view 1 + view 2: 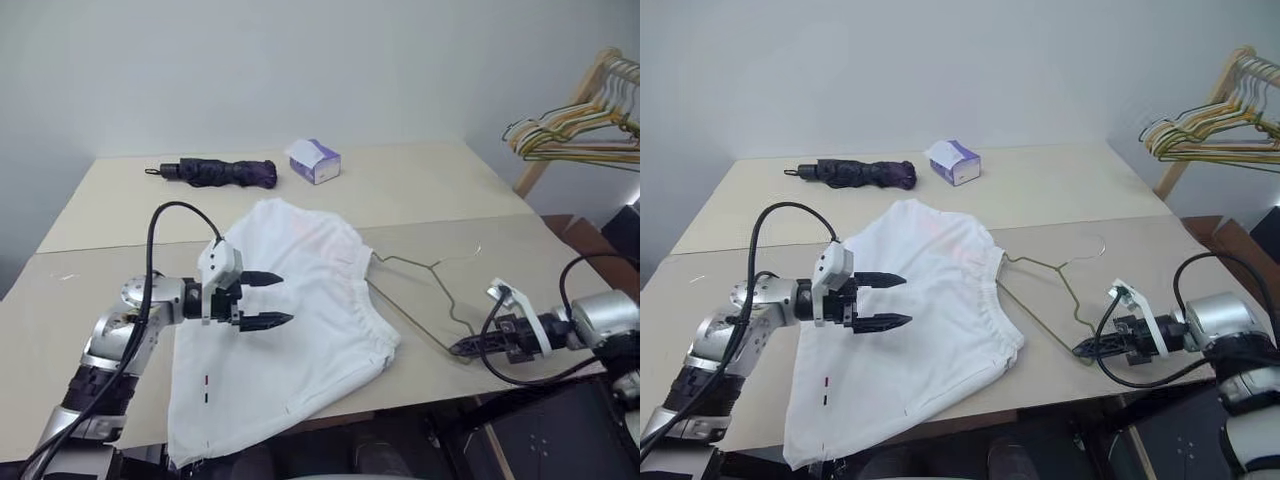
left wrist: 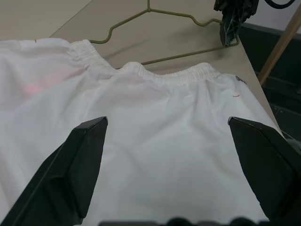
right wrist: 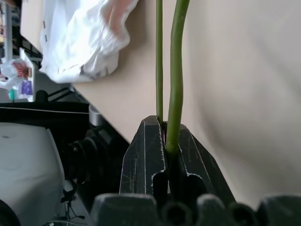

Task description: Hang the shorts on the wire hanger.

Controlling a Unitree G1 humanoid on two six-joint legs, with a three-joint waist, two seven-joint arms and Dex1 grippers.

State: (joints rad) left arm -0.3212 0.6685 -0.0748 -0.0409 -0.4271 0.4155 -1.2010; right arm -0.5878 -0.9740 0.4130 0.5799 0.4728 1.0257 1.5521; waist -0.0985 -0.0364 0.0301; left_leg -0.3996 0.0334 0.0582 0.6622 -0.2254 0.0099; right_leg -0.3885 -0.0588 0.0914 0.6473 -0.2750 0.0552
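Right gripper (image 1: 1083,351): clamped on the wire hanger (image 1: 1045,292) at its corner.
Left gripper (image 1: 902,300): fingers wide apart, above the shorts (image 1: 930,330).
Shorts: flat on table (image 1: 1060,195).

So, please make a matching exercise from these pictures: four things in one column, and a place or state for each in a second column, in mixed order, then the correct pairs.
Things:
1. left gripper
2. right gripper
3. folded umbrella
4. tissue box

Place or state:
A. shut on the wire hanger near the table's front edge
B. dark purple, lying at the far side of the table
C. open, above the shorts
D. white and purple, beside the umbrella at the far side

Pairs: 1-C, 2-A, 3-B, 4-D
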